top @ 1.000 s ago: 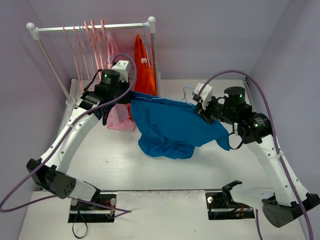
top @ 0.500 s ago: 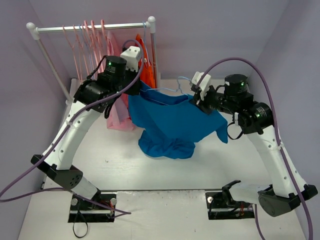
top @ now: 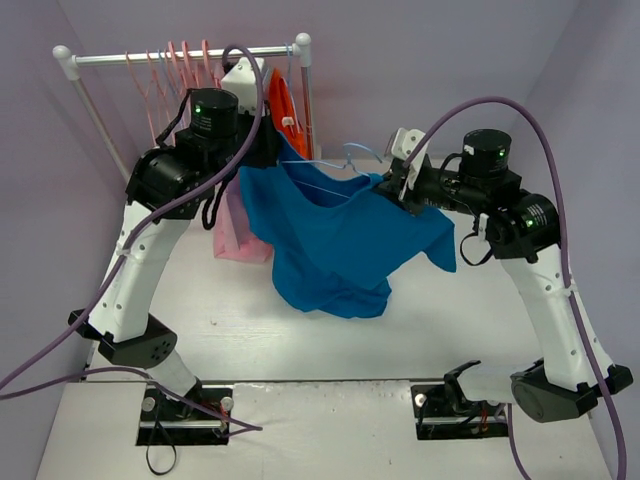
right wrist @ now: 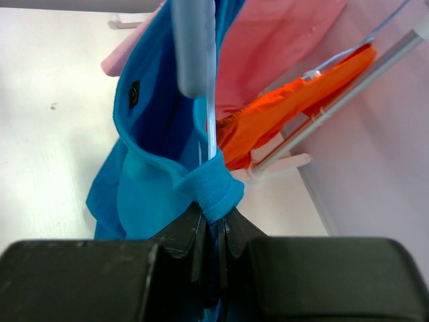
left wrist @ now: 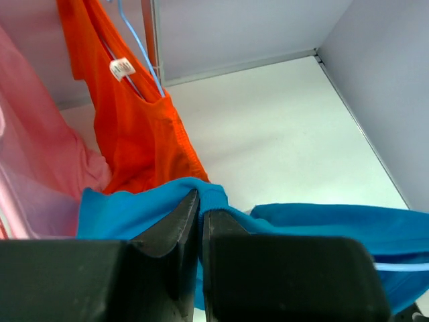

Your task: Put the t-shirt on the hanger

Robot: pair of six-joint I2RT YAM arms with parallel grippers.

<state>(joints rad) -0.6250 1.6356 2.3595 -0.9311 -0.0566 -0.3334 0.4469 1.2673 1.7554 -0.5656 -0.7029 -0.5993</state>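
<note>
The bright blue t-shirt (top: 335, 240) hangs in the air between both grippers, its lower part sagging toward the table. The pale blue hanger (top: 352, 157) sits inside its neck, with the hook sticking up above the collar. My left gripper (top: 277, 152) is shut on the t-shirt's collar (left wrist: 208, 194) close to the orange garment. My right gripper (top: 392, 187) is shut on the collar's other side (right wrist: 216, 188). The hanger's thin wire (right wrist: 210, 114) runs down into the right jaws. A strand of the hanger (left wrist: 402, 266) also shows in the left wrist view.
A white clothes rack (top: 180, 55) stands at the back left with several pink hangers (top: 165, 85). An orange garment (top: 288, 120) and a pale pink garment (top: 237, 238) hang from it. Lilac walls close in the white table (top: 200, 320) at the back and sides.
Both arms have lifted the t-shirt and hanger higher and toward the rack. The left gripper has risen to the rail's right end beside the orange garment.
</note>
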